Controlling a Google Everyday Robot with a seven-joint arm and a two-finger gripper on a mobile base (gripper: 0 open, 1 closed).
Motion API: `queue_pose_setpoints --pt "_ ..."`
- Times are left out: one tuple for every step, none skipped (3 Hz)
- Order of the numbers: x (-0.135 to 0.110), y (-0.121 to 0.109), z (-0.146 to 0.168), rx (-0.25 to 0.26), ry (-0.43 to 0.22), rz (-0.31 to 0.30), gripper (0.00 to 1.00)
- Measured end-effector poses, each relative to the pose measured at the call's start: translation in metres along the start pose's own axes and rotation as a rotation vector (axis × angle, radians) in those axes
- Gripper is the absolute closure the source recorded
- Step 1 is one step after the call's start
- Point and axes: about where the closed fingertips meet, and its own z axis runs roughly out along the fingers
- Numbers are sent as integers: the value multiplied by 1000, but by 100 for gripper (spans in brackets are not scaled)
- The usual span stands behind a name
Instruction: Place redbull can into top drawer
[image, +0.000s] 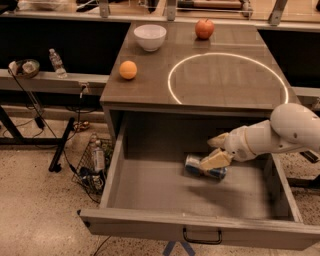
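Note:
The redbull can (196, 166) lies on its side on the floor of the top drawer (150, 190), right of its middle. The drawer is pulled fully out, with its black handle (202, 237) at the front. My gripper (216, 150) reaches in from the right and sits just above the can. It is open: one finger (218, 140) points up and away, the other finger (215, 160) rests over the can's right end. The can's right end is partly hidden behind that finger.
On the cabinet top stand a white bowl (150, 36), an orange (128, 70) and a red apple (204, 28), beside a lit white ring (227, 75). A water bottle (57, 63) stands on the left shelf. Cables and a bottle (97, 157) lie on the floor at left.

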Motion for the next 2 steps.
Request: queue_pose_setpoints --pt "0 4 -12 1 -22 17 0" --pt "1 2 -35 28 -43 35 0"
